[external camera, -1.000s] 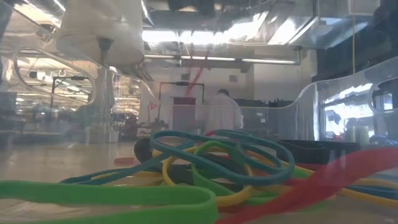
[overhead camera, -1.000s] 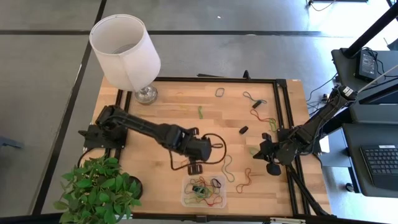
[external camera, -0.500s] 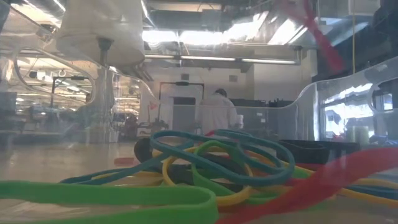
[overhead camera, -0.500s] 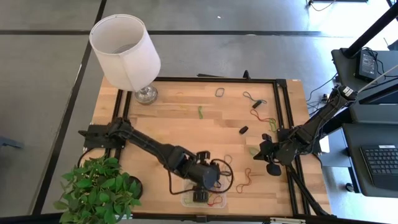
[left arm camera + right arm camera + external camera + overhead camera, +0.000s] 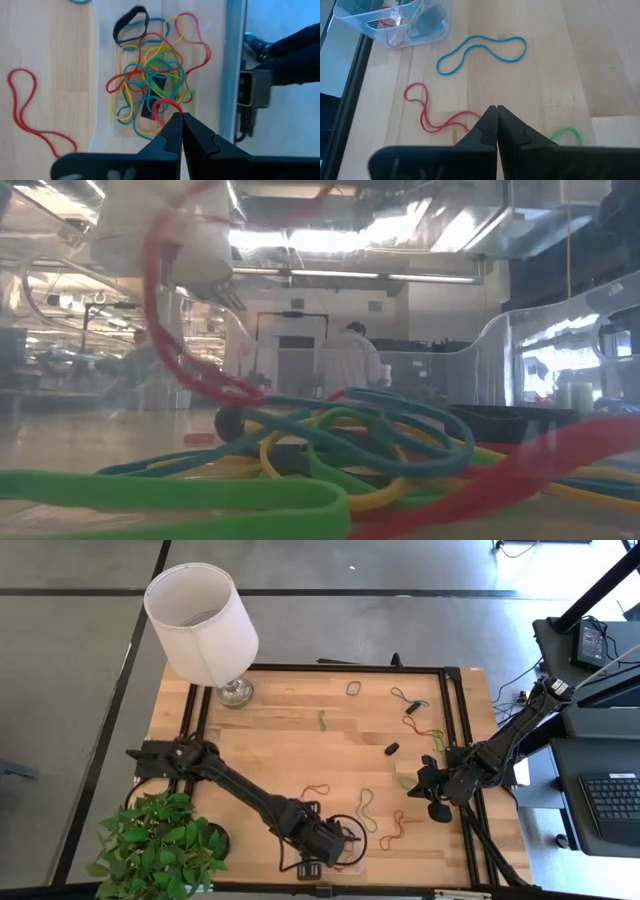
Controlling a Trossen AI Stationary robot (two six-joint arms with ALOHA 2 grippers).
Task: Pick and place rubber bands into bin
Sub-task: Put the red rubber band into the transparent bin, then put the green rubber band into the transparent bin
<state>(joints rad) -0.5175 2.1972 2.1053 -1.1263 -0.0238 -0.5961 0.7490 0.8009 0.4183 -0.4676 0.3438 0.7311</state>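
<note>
The clear bin (image 5: 105, 75) stands near the table's near edge and holds a tangle of red, green, yellow, blue and black rubber bands (image 5: 150, 70). My left gripper (image 5: 325, 852) hangs over the bin, shut on a red rubber band (image 5: 160, 310). My right gripper (image 5: 437, 787) is shut and empty at the table's right side, over bare wood. Near it a red band (image 5: 427, 117), a blue band (image 5: 480, 47) and a green band (image 5: 565, 134) lie flat on the table. My left gripper pinches a short bit of the red band's loop (image 5: 167, 105) between its two fingertips, which come from above over the bin. The band hangs slack below the fingers, and its lower end (image 5: 215, 385) rests on the bands in the bin.
More loose bands lie on the wood: a red one (image 5: 315, 790), a teal one (image 5: 365, 808), a green one (image 5: 322, 720) and several toward the far right (image 5: 410, 710). A lamp (image 5: 200, 620) stands far left, a plant (image 5: 160, 845) near left. A black rail (image 5: 462, 740) runs along the right.
My left gripper has gone toward the table's near edge, from the middle of the table to above the bin, staying shut. The red band went with it and now hangs down, its lower end on the pile in the bin.
</note>
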